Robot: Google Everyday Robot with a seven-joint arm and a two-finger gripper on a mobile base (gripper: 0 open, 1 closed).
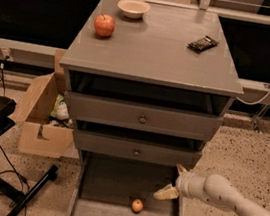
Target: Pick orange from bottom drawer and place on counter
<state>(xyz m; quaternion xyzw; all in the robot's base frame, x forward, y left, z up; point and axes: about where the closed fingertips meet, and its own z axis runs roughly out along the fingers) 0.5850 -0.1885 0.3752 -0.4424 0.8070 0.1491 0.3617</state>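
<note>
Camera view, contents listed.
Bottom drawer (108,182): pulled well out, its floor exposed so the contents can be reached from above.
Orange (137,205): loose on the drawer floor toward the near end, touching nothing else.
Gripper (170,182): at the drawer's right edge, above and to the right of the orange, fingers spread and empty, which I read as posed for a descent onto the fruit.
Counter (153,52): the destination. It carries an apple (104,25), a bowl (133,8) and a dark packet (203,43), with bare surface between them for the orange.
</note>
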